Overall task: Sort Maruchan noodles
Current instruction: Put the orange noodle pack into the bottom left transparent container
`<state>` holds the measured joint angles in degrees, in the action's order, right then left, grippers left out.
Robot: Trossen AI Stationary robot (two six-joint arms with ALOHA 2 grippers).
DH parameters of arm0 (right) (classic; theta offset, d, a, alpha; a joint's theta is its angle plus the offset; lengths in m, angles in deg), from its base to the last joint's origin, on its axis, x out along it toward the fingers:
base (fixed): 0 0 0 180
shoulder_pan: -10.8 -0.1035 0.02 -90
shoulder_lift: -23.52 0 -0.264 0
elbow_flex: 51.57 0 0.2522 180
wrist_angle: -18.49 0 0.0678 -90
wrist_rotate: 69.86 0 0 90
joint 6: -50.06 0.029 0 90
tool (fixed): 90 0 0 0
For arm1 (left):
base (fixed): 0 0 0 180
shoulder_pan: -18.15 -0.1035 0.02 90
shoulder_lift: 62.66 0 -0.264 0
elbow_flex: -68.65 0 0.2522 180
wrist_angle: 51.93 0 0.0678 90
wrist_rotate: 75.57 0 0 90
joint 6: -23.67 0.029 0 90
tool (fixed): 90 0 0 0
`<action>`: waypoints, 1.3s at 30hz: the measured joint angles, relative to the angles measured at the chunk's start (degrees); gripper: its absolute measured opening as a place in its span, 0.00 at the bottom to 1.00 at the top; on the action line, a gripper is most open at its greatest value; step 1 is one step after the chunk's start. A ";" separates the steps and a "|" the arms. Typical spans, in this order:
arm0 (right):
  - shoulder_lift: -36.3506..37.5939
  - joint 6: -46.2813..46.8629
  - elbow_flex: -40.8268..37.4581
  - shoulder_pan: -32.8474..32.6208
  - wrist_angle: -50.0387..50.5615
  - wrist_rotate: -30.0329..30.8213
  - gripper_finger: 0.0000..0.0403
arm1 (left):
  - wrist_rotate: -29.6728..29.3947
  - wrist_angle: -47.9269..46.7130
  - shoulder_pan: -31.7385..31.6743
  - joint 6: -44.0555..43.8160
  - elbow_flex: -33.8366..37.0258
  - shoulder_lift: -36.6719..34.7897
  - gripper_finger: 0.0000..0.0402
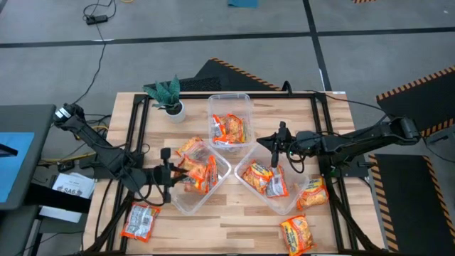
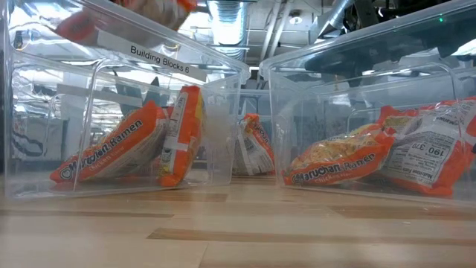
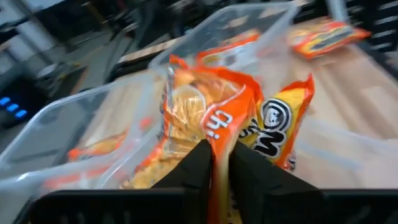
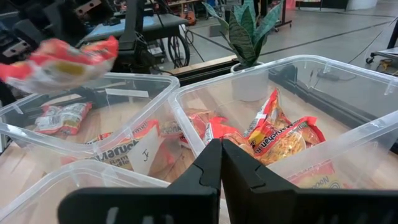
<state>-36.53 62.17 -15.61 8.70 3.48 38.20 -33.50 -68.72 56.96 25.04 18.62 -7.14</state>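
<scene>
Three clear tubs hold Maruchan noodle packets: a far tub (image 1: pixel 229 121), a left tub (image 1: pixel 199 178) and a right tub (image 1: pixel 270 179). My left gripper (image 1: pixel 173 173) (image 3: pixel 217 152) hangs over the left tub's near-left side, shut on an orange packet (image 3: pixel 208 106), which shows blurred in the right wrist view (image 4: pixel 59 62). My right gripper (image 1: pixel 276 151) (image 4: pixel 221 155) hovers shut and holds nothing, between the far tub and the right tub. Loose packets lie flat on the table at the near left (image 1: pixel 140 221), the near right (image 1: pixel 296 234) and beside the right tub (image 1: pixel 313 193). My left gripper pinches the orange packet by one end (image 3: pixel 219 163) between its two fingers, coming nearly level from the table's left. The rest of the packet stands out beyond the fingertips, lifted clear above the left tub.
A small green potted plant (image 1: pixel 169 96) stands at the far left of the table. A dark frame (image 1: pixel 139 128) runs around the work area. The tubs' rims nearly meet at the middle. Bare wood lies along the near edge (image 1: pixel 220 227).
</scene>
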 joint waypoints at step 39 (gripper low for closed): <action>0.00 0.48 0.00 -0.01 -3.09 0.00 0.08 | -26.23 -33.72 -8.02 -41.15 3.79 -11.15 0.52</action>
<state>-36.53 62.65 -15.61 8.69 0.39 38.20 -59.73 -102.44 48.93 -16.11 22.41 -18.28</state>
